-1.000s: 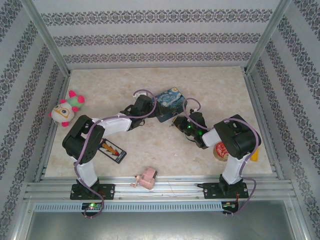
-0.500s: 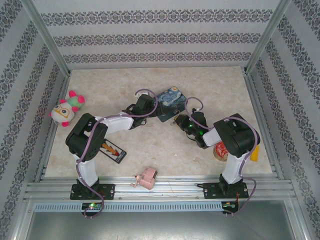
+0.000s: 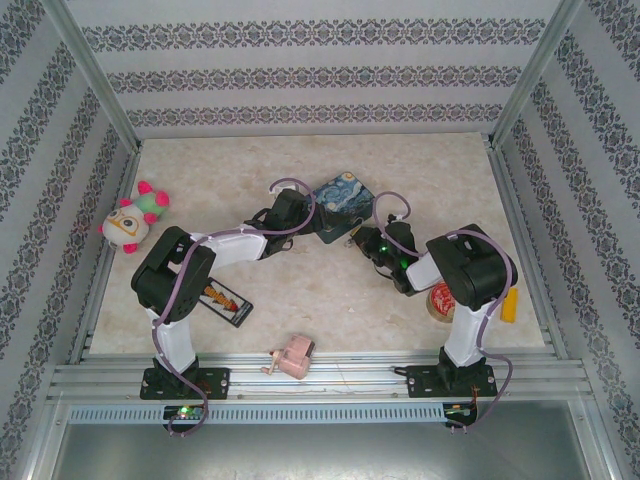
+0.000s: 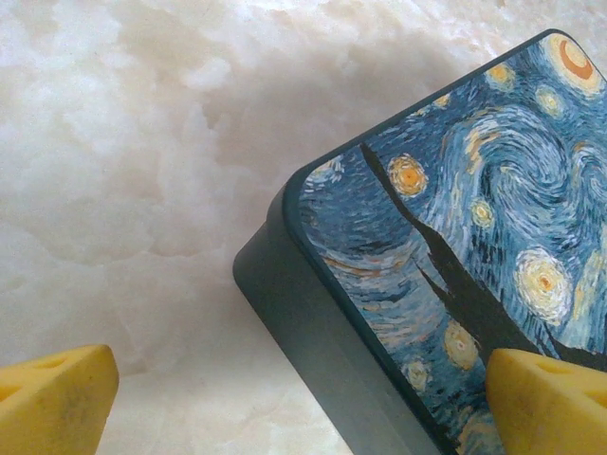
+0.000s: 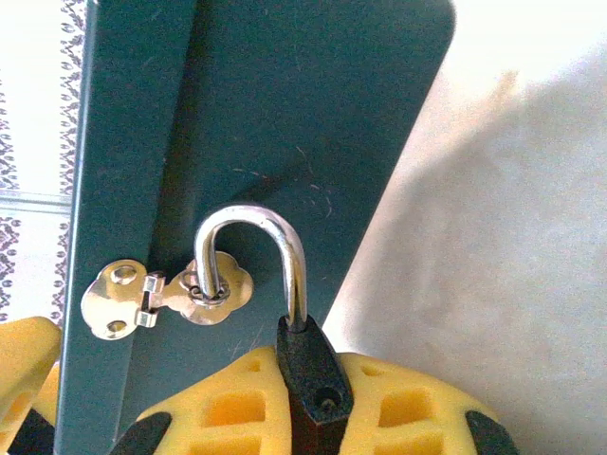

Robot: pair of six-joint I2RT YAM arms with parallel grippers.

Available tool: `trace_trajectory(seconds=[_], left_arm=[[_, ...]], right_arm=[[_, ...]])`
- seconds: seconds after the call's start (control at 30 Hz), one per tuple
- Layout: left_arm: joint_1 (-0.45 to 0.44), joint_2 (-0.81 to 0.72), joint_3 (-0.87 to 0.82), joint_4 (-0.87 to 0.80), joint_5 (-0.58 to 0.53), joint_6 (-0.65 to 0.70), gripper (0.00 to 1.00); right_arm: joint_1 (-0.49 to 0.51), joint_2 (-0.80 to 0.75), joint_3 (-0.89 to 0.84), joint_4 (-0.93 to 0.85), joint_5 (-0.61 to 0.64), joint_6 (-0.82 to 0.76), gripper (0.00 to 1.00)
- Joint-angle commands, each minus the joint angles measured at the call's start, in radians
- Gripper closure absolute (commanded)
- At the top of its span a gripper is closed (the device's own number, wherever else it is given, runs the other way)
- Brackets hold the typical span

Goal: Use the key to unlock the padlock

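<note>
The small black padlock (image 5: 313, 374) is pinched between the yellow pads (image 5: 228, 408) of my right gripper (image 5: 313, 403), which is shut on its body. Its silver shackle (image 5: 248, 220) has one leg in the body. The free leg hangs through the ring of the tin's hasp (image 5: 204, 284), and its hole in the body shows bare. From above, my right gripper (image 3: 358, 240) meets the tin's near side. My left gripper (image 4: 303, 408) is open, its fingers straddling a corner of the blue painted tin (image 4: 455, 237). The key is out of view.
The tin (image 3: 342, 197) lies mid-table between both arms. A plush toy (image 3: 133, 218) sits at the left wall and a dark packet (image 3: 222, 298) by the left arm. A pink gadget (image 3: 290, 358) lies at the front edge, a round can (image 3: 440, 300) by the right arm.
My right gripper, with the padlock, has crept slightly back. The tin has shifted slightly away. The left gripper has stayed open at the tin's corner.
</note>
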Motion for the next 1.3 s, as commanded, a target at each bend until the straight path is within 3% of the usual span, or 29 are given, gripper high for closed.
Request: trace_trajectory(seconds=[0.0,0.37,0.93,1.27], left_arm=[[0.005,0.003,-0.028,-0.013,-0.015,-0.01,0.02],[0.015,-0.003,-0.047,0.007,-0.006,-0.028,0.15],[0.016,-0.004,-0.046,-0.003,0.001,-0.03,0.16],[0.061,-0.025,-0.071,0.001,0.005,-0.022,0.27]], right_arm=[[-0.019,0.01,0.019,0.051,0.017,-0.001,1.0],[-0.026,-0.008,0.008,0.048,0.027,-0.014,1.0],[-0.027,0.043,0.068,0.119,0.053,0.036,1.0],[-0.009,-0.09,-0.021,0.042,0.049,-0.034,1.0]])
